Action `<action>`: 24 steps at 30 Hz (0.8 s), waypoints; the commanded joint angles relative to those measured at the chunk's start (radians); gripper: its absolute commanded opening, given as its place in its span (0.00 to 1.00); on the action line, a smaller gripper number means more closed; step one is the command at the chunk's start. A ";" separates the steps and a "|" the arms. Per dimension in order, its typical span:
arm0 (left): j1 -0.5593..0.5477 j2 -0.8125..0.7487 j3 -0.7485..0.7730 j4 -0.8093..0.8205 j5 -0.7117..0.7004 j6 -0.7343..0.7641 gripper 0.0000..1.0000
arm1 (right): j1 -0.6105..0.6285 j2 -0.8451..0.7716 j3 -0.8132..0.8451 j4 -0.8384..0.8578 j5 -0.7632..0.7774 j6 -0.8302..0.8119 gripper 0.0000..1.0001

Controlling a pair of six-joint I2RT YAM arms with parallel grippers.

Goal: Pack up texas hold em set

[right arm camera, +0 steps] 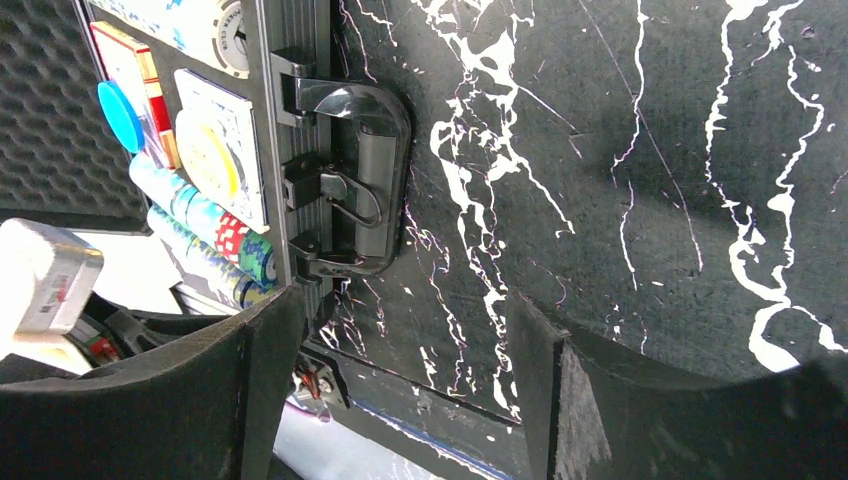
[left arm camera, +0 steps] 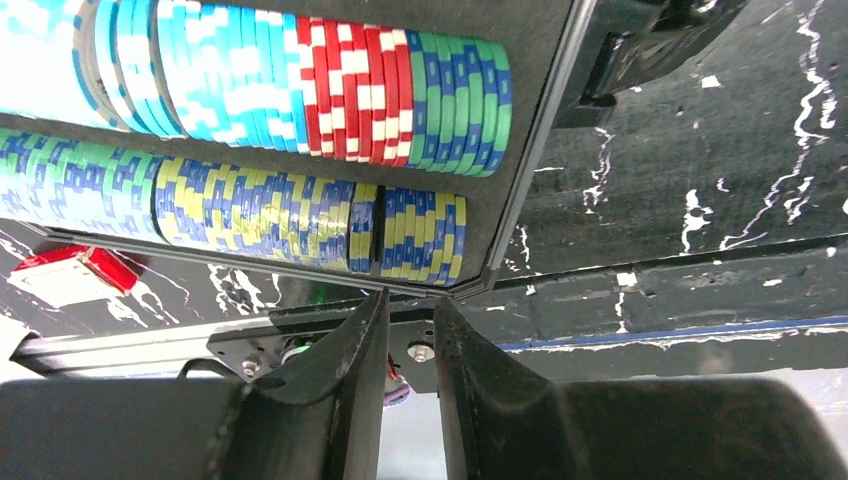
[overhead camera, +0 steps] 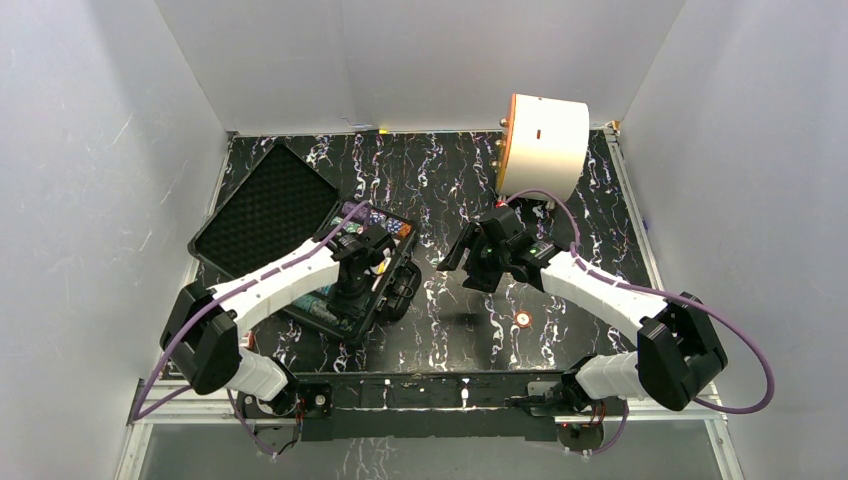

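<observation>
The black case (overhead camera: 300, 230) lies open at the left, its foam-lined lid (overhead camera: 262, 205) folded back. Rows of cyan, red, green and yellow-blue poker chips (left arm camera: 300, 90) fill its base. My left gripper (overhead camera: 362, 268) hovers over that base. Its fingers (left arm camera: 410, 300) stand a narrow gap apart near the case's corner, with nothing between them. My right gripper (overhead camera: 470, 255) hangs right of the case, jaws wide apart and empty (right arm camera: 400, 310). The case's handle (right arm camera: 360, 185), a red card deck (right arm camera: 125, 62) and round buttons (right arm camera: 207, 160) show in the right wrist view.
A large white cylinder with an orange face (overhead camera: 542, 143) stands at the back right. One small orange-and-white round piece (overhead camera: 523, 319) lies on the black marbled table (overhead camera: 450, 190) in front of the right arm. White walls enclose the table on three sides.
</observation>
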 commanded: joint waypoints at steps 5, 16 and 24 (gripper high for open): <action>0.002 -0.159 0.093 0.092 0.031 0.028 0.35 | -0.011 0.001 0.061 -0.096 0.133 -0.119 0.82; 0.002 -0.607 -0.080 0.599 -0.021 -0.001 0.74 | -0.111 0.014 0.043 -0.424 0.470 -0.135 0.90; 0.003 -0.736 -0.152 0.757 -0.110 0.001 0.83 | -0.211 -0.041 -0.069 -0.432 0.445 -0.124 0.91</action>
